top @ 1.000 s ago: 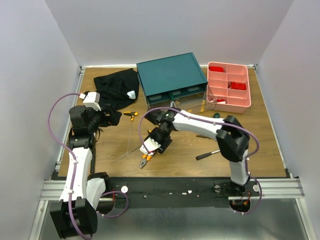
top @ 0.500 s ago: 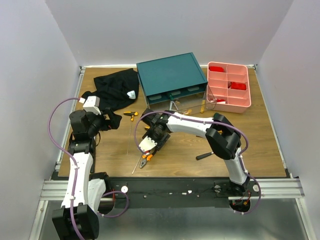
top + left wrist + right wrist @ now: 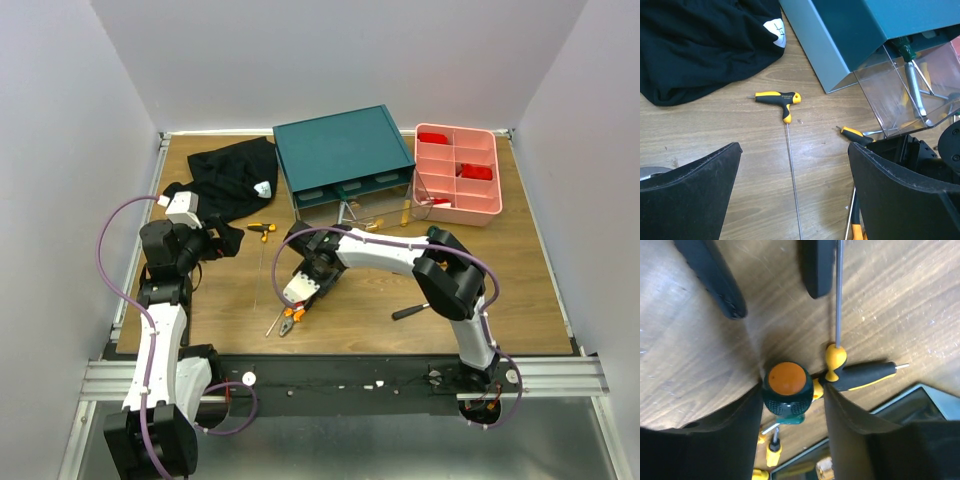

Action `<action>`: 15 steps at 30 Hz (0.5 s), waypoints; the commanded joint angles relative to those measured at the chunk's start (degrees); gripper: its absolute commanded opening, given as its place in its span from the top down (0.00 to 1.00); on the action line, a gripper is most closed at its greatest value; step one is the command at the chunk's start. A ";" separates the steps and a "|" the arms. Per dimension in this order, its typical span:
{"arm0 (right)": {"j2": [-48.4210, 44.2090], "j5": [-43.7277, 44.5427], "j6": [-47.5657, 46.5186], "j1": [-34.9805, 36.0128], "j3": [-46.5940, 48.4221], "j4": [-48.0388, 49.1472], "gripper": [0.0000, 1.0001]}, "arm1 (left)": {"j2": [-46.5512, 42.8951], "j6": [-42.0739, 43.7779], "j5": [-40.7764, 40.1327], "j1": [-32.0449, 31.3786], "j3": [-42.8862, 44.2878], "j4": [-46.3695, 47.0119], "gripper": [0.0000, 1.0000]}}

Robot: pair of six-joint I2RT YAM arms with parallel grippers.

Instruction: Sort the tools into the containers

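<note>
A brown wooden table (image 3: 350,310) boxed in by pale walls (image 3: 350,60) carries the teal cabinet (image 3: 345,150) at its back; place everything below from that cabinet. In front of it, a little left of its middle, the green-handled screwdriver (image 3: 786,382) points its orange cap straight at the right wrist camera. The right gripper (image 3: 793,407) is still closing on its handle from both sides. You see that handle only end-on, so if the hold is shallow the shaft may swing or slip out as you lift.

Nearer the cabinet lies the yellow T-handle key (image 3: 777,97), its thin rod running away from the cabinet close by the gripper. The orange-handled pliers (image 3: 290,320) lie just beyond the gripper, farther from the cabinet. A drag instead of a clean lift would likely sweep either one.

The clear drawer (image 3: 890,100) stands out of the cabinet front, crowded with shafts, so a steep entry could jam against them. The left gripper (image 3: 794,150) hovers left-front of the cabinet, fingers wide apart and holding nothing, near enough to clash with the right arm (image 3: 400,250). The black cloth (image 3: 235,175) lies left of the cabinet, the pink tray (image 3: 457,175) just right of it.

You cannot see the screwdriver's tip, and the top view buries the grasp under the wrist. Two dark bars (image 3: 715,282) at the upper edge of the right wrist view are cut off and unidentifiable. A black-handled tool (image 3: 415,310) right-front of the cabinet is half hidden by the arm
</note>
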 commanded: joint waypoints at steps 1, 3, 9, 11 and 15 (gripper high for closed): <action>0.92 5.14 0.82 -0.02 -3.57 2.44 0.59 | 0.10 -0.40 1.48 0.35 -0.55 1.70 0.01; 0.05 4.45 1.26 0.07 -3.40 1.92 0.65 | 0.01 -0.58 1.65 0.43 -0.64 1.70 0.01; -6.89 -11.26 3.45 0.25 6.85 -13.96 0.70 | 0.63 -0.75 2.18 0.35 0.33 1.26 0.01; -8.21 -19.79 4.07 0.16 12.91 -23.17 0.71 | 1.42 -1.02 2.53 0.35 1.12 1.43 0.01; -7.52 -32.01 9.41 -0.72 29.86 -34.46 0.74 | 3.61 -2.16 3.50 0.35 2.70 1.70 0.01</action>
